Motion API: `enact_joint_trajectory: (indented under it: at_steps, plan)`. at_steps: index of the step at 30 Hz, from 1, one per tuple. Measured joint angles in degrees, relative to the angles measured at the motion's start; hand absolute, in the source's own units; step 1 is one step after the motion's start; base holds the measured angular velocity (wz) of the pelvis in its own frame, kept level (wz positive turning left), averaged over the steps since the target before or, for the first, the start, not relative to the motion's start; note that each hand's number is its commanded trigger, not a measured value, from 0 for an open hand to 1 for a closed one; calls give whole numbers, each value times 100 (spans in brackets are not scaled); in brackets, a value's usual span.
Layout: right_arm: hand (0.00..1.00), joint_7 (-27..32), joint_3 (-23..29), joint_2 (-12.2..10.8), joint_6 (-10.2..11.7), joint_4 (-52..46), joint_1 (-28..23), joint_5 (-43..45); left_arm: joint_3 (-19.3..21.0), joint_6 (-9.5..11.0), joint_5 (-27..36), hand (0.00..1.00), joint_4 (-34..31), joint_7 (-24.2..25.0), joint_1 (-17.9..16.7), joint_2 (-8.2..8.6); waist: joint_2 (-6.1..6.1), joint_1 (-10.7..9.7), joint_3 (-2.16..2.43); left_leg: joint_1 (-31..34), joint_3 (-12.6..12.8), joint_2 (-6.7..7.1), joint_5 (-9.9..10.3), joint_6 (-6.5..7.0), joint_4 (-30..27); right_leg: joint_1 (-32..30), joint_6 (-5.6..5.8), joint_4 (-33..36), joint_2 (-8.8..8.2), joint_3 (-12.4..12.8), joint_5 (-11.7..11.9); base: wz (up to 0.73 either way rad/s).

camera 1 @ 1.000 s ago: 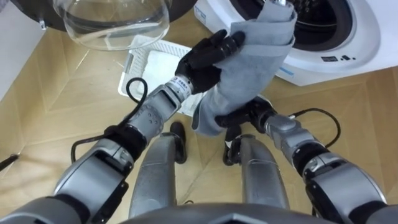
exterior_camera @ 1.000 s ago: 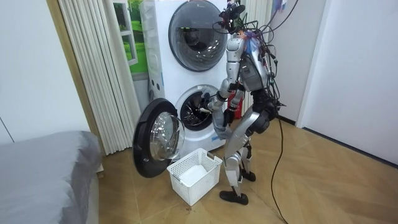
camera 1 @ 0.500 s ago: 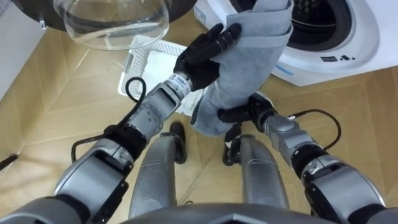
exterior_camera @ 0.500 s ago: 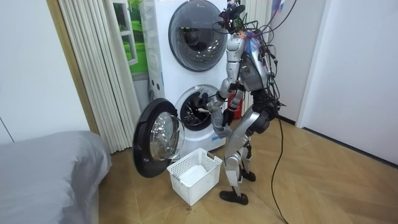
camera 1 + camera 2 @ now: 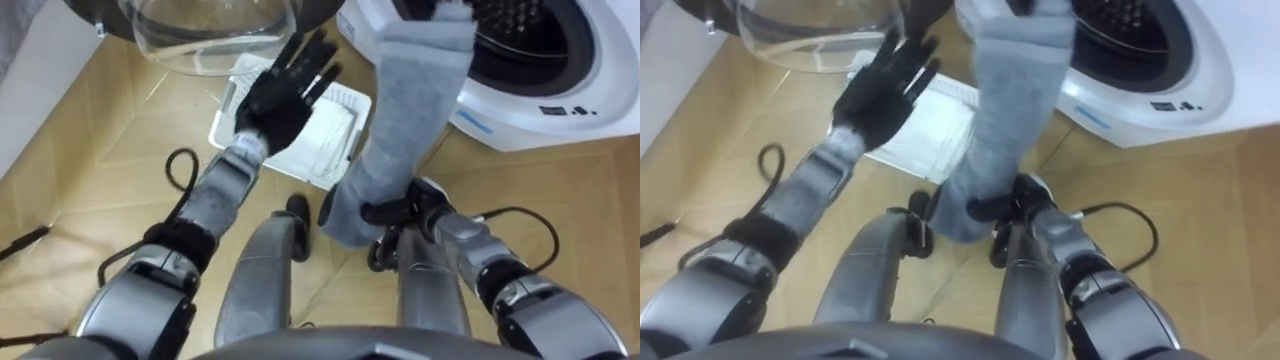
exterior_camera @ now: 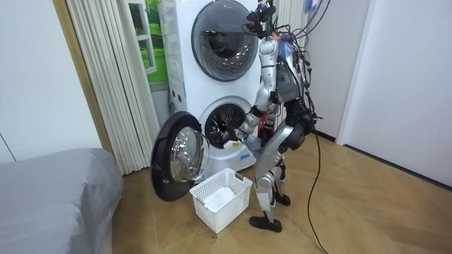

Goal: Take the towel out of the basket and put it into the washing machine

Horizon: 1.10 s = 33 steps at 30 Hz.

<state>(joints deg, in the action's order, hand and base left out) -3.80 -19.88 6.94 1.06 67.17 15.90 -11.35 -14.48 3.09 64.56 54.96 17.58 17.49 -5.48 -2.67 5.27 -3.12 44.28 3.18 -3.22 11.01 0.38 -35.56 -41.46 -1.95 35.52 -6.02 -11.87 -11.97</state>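
Observation:
A grey towel [image 5: 410, 110] reaches in a long strip from in front of the washing machine's drum opening [image 5: 520, 45] down to my right hand [image 5: 400, 213]. That hand is curled round the towel's lower end, just above my knees. My left hand [image 5: 283, 88] is off the towel, to its left, with its fingers spread and straight over the white basket [image 5: 335, 135]. The right eye view shows the towel [image 5: 1012, 95], the left hand [image 5: 878, 92] and the right hand [image 5: 1012, 212] the same way. In the room view I stand close before the lower washing machine [image 6: 224, 127].
The washer's round glass door [image 5: 210, 30] stands open at the upper left, also seen as the door [image 6: 176, 166] in the room view. The white basket [image 6: 220, 197] sits on the wooden floor by my feet. A second machine [image 6: 219, 39] is stacked above; a bed [image 6: 49, 197] lies at the room view's left.
My left hand has let go of the towel and moved away to the left, fingers spread. The towel's top is now free in front of the drum's opening. The view has shifted.

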Motion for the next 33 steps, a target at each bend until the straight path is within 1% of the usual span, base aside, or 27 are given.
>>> enact_joint_trajectory:
  at_steps: [1,2,3,4,6,7,8,9,10,12,14,16,19,21,22,23,24,25,26,27,28,29,30,31,33]
  plan:
    - [100,-9,-17,14,-1,3,15,-9,7,17,-242,0,49,-92,-57,-32,0,5,0,9,-3,1,-1,-2,5,-9,-2,3,1,0,-4,6]
    - [100,-7,-11,29,-16,53,64,-13,-2,30,-800,0,151,-295,-178,-92,1,15,0,21,-3,8,-5,-9,27,-36,4,8,6,22,-15,0]
    - [100,-12,-18,50,-21,142,75,-37,4,64,-1444,0,267,-511,-282,-90,1,16,0,25,5,11,-5,-9,32,-52,4,8,2,26,-20,0]
    - [100,-22,-16,56,-18,180,94,-72,6,73,-1830,0,318,-636,-323,-81,1,14,0,26,6,12,-5,-9,35,-58,5,6,2,32,-22,0]
    - [100,-89,-16,88,25,217,103,-215,-31,102,-3230,0,540,-1021,-419,-48,1,2,-1,35,-7,15,-6,-12,54,-58,6,-2,4,25,-32,0]
    - [100,-112,-13,102,33,231,107,-254,-40,109,-3494,0,593,-1099,-430,-48,1,-3,-1,36,-8,15,-7,-12,57,-59,6,-5,3,22,-32,0]
    - [100,-152,-19,137,65,273,116,-355,-65,130,-3886,0,698,-1247,-447,-52,2,-2,-1,35,-11,18,-9,-17,69,-59,6,-13,2,23,-32,0]
    - [100,-191,-20,176,79,294,135,-439,-135,160,-4150,0,730,-1416,-476,-79,5,-5,-3,35,-17,24,-12,-20,74,-59,6,-11,-2,22,-32,0]
    - [100,-210,-22,197,80,319,149,-493,-163,191,-4284,0,741,-1496,-493,-92,6,-5,-3,34,-17,28,-12,-20,74,-59,6,0,-9,21,-32,5]
    - [100,-273,-20,314,49,461,263,-804,-271,286,-4650,0,782,-1726,-570,-112,13,-8,-8,17,-23,95,-41,0,116,-60,19,44,-94,-12,-63,11]
    - [100,-284,-17,405,7,464,265,-1073,-270,355,-4732,0,806,-1834,-591,-148,31,-9,-15,36,-53,118,-52,9,124,-59,23,36,-120,-57,-64,13]
    - [100,-307,-2,483,0,463,259,-1350,-264,366,-4733,0,815,-1935,-616,-223,48,-15,-20,79,-97,136,-65,13,123,-60,26,22,-140,-114,-67,14]
    - [100,-338,206,634,-37,458,269,-1589,-262,397,-4807,0,939,-2072,-655,-331,109,-41,-13,98,-119,207,-102,39,194,-96,57,26,-198,-121,-79,10]
    - [100,-341,384,695,-42,494,314,-1582,-225,409,-4895,0,996,-2128,-705,-483,231,-19,-8,99,-96,227,-114,45,233,-138,70,33,-206,-79,-82,0]
    - [100,-343,414,708,-42,522,344,-1584,-191,422,-4892,0,1045,-2136,-703,-506,266,-16,-10,100,-91,227,-114,45,240,-146,70,37,-206,-73,-82,-3]
    - [100,-343,447,755,-57,551,415,-1597,-130,469,-4868,0,1061,-2176,-723,-551,330,6,-15,110,-80,229,-115,43,237,-168,71,74,-201,-47,-83,0]
    - [100,-353,478,850,-101,574,490,-1676,-122,492,-4849,0,1053,-2215,-744,-585,372,12,-12,117,-68,231,-115,44,195,-183,82,99,-202,-29,-91,0]
    - [100,-357,492,905,-132,588,546,-1682,-122,494,-4847,0,1042,-2233,-758,-598,386,12,-9,117,-68,233,-114,44,178,-183,85,112,-203,-22,-93,0]
    - [100,-350,554,1025,-203,592,678,-1683,-123,510,-4835,0,1033,-2267,-775,-625,404,9,-6,112,-57,233,-114,45,166,-183,87,125,-204,-6,-94,-3]
    - [100,-320,611,1144,-211,593,834,-1719,-129,537,-4796,0,1036,-2309,-786,-658,417,7,-13,108,-51,231,-114,45,154,-182,85,140,-206,-4,-93,-3]
    - [100,-303,637,1197,-211,599,908,-1768,-129,559,-4762,0,1040,-2334,-799,-677,423,8,-11,105,-51,229,-114,45,143,-182,84,150,-205,-4,-93,0]
    - [100,-278,756,1325,-224,603,1043,-1946,-124,582,-4723,0,1038,-2391,-855,-728,442,16,-6,105,-51,224,-114,44,124,-182,83,162,-199,-3,-93,0]
    - [100,-248,834,1472,-244,542,1159,-2175,-124,582,-4727,0,1038,-2480,-932,-813,480,23,-8,105,-44,217,-114,44,119,-189,78,151,-194,5,-92,0]
    - [100,-229,835,1559,-245,487,1196,-2312,-124,565,-4725,0,1039,-2515,-976,-876,500,26,-8,107,-44,211,-113,43,117,-190,75,154,-190,7,-94,0]
    - [100,-219,1007,1894,-248,369,1290,-2841,-81,559,-4728,0,1041,-2751,-1206,-1115,630,53,-11,100,-39,207,-112,40,119,-192,61,205,-197,10,-114,0]
